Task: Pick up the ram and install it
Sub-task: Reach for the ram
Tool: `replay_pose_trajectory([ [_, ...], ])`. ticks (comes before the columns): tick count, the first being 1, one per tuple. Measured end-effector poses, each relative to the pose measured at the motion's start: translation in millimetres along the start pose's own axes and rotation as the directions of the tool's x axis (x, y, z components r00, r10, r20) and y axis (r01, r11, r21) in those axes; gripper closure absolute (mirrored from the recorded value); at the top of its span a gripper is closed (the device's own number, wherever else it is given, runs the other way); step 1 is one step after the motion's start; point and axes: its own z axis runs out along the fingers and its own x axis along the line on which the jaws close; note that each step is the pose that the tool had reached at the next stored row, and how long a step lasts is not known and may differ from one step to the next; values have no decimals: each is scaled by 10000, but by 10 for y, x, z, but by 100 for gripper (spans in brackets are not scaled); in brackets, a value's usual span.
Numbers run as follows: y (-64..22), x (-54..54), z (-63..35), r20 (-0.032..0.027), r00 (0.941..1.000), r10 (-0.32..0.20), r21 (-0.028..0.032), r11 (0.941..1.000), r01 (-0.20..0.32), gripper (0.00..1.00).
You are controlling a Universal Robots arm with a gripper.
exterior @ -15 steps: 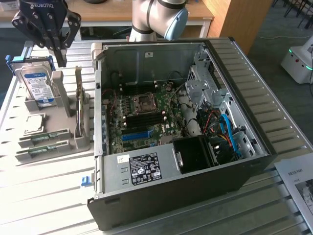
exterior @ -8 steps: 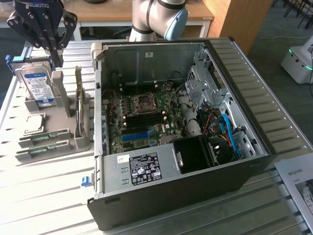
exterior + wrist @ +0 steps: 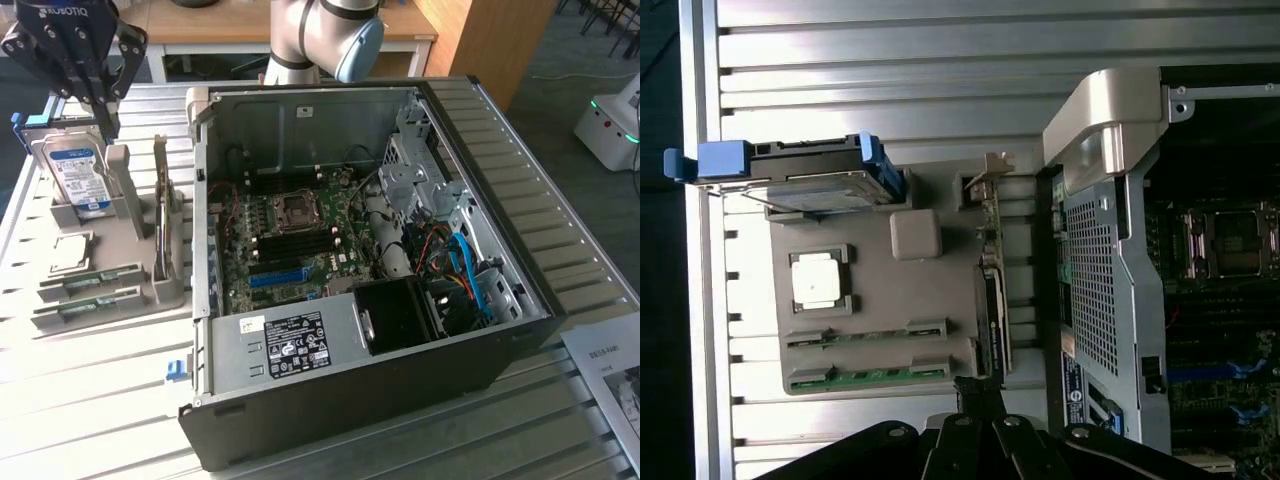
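- End effector (image 3: 106, 122) hangs high over the counter (image 3: 90, 400), at about 10 o'clock from the open computer case (image 3: 330, 385) in the exterior view; fingers pressed together, pinching nothing
- Grey parts tray (image 3: 125, 170) sits on the counter at 9 o'clock from the case, just beside its wall
- Ram (image 3: 85, 309) lies in a tray slot at the tray's 6 o'clock end, untouched and well apart from the fingertips
- Second green stick (image 3: 98, 278) lies in the next slot, just beside it at 12 o'clock; the two look alike, so which one the task means is a guess
- In the wrist view the closed tips (image 3: 975, 388) sit near the tray corner that holds both sticks (image 3: 875, 375)
- Hard drive (image 3: 80, 175) stands at the tray's 12 o'clock end, a thin card (image 3: 160, 210) upright at its 3 o'clock edge
- Motherboard (image 3: 300, 235) is exposed inside the case; the long dark slots by the processor socket look empty
- Judgement: nothing done yet, with pick-up, carry and seating all left
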Motion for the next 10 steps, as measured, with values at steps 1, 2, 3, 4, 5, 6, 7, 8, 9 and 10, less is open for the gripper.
replay_pose_trajectory([
  [1,-1,12,0,-1,10000,-1,0,10000,1,90],
  [2,-2,25,1,-2,10000,0,0,10000,0,90],
  [3,-3,37,0,-5,10000,0,0,10000,0,90],
  [4,-4,49,0,-7,10000,0,1,10000,0,90],
  [5,-4,61,0,-9,10000,0,1,10000,0,90],
  [6,-6,72,1,-11,10000,0,1,10000,0,90],
  [7,-6,83,1,-13,10000,0,1,10000,0,90],
  [8,-7,95,1,-15,10000,0,0,10000,0,90],
  [9,-8,107,1,-18,10000,0,1,10000,0,90],
  [10,-9,118,1,-20,10000,0,2,10000,0,90],
])
